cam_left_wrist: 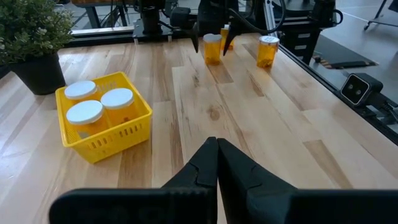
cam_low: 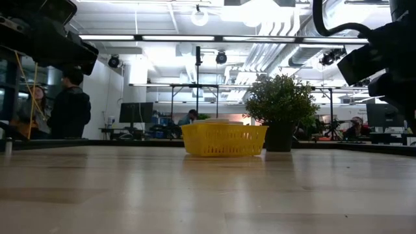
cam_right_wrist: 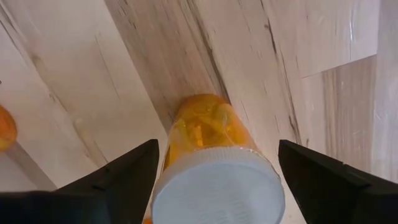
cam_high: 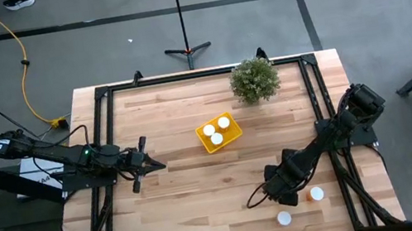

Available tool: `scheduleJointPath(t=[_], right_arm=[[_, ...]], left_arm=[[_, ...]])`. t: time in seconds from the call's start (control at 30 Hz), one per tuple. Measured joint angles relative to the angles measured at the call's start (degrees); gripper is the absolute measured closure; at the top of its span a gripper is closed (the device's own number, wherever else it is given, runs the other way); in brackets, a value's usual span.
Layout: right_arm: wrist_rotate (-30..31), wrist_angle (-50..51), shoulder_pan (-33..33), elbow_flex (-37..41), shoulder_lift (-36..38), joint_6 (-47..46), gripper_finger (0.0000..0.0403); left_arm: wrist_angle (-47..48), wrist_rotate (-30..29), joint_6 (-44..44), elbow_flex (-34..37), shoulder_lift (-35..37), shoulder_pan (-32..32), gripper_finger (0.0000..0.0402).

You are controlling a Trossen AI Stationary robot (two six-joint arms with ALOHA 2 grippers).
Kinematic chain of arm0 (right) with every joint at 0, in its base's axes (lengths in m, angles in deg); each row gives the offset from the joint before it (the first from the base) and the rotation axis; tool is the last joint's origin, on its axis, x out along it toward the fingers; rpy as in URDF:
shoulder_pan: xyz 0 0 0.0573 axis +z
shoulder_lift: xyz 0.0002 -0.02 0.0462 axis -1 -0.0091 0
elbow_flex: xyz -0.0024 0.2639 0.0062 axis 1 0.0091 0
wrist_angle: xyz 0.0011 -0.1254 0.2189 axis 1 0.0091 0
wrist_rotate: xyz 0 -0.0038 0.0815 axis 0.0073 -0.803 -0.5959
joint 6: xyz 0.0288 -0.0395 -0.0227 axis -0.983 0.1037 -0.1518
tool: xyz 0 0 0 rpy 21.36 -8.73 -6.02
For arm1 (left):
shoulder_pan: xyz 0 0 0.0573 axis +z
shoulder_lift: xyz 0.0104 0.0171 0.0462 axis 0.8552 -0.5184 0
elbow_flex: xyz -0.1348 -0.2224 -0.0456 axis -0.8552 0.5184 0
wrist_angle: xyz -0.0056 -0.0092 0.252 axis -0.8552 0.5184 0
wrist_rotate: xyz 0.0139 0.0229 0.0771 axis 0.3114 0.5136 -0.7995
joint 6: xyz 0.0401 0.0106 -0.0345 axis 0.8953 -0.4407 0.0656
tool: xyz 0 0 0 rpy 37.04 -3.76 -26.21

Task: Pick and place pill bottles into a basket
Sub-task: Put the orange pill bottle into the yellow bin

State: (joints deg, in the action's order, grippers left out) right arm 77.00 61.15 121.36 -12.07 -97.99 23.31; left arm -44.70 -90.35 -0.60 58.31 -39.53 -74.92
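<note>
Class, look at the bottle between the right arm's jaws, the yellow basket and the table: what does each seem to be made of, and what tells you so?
Bottle: likely clear orange plastic, contents showing through; matte white cap.
Basket: probably moulded plastic, bright yellow, walls pierced with slots.
Table: wood planks, pale, with visible grain and seams, lightly sheened.

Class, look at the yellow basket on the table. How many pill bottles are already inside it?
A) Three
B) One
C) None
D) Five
A: the high view shows three white caps inside the basket, and the left wrist view shows the same three pill bottles standing in it, while others still stand on the table near the right gripper.
</note>
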Motion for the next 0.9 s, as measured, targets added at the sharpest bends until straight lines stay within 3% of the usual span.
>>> scheduleJointPath(t=[0.43, 0.9], right_arm=[[-0.1, 0.0, 0.0, 0.0, 0.0, 0.0, 0.0113], [-0.9, -0.1, 0.0, 0.0, 0.0, 0.1, 0.0179]], left_arm=[[0.0, 0.0, 0.0, 0.0, 0.0, 0.0, 0.0355], [0.0, 0.0, -0.1, 0.0, 0.0, 0.0, 0.0355]])
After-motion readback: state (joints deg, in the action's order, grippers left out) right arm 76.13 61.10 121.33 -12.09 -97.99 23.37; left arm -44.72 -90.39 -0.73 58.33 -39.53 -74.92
